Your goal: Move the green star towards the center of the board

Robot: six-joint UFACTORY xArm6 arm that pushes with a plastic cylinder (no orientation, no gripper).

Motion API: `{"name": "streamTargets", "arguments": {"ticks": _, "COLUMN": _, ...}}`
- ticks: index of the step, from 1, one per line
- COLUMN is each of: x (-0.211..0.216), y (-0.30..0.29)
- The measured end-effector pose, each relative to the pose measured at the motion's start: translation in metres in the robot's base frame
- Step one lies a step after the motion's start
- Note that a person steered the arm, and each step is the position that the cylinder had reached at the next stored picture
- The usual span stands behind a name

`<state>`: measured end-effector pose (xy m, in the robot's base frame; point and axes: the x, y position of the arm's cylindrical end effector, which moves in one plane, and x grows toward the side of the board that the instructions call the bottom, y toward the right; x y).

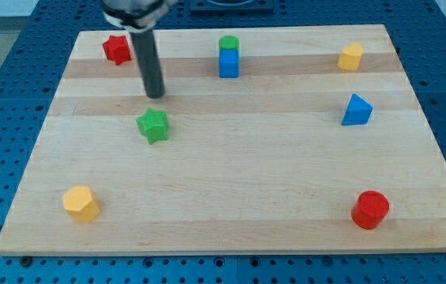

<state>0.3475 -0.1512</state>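
The bare tip point(155, 95), holding nothing, sits just above the green star point(153, 125) in the board's point(230, 229) left half, so a push from there may shove it toward the bottom edge, not the center.

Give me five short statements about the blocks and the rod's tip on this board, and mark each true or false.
1. My tip sits just above the green star in the view, apart from it. True.
2. The green cylinder touches the top side of the blue cube. True.
3. The red cylinder lies at the view's top left. False: it is at the bottom right; the red star holds the top left.
4. The blue triangle is on the view's right side. True.
5. Both yellow blocks are at the view's bottom. False: one yellow block is at the bottom left, the other yellow block at the top right.
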Motion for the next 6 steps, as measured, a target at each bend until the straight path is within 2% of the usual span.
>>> {"name": "streamTargets", "arguments": {"ticks": 1, "x": 0.007, "y": -0.041}}
{"name": "streamTargets", "arguments": {"ticks": 2, "x": 0.085, "y": -0.041}}
{"name": "streamTargets", "arguments": {"ticks": 4, "x": 0.1, "y": -0.04}}
{"name": "streamTargets", "arguments": {"ticks": 6, "x": 0.079, "y": 0.015}}
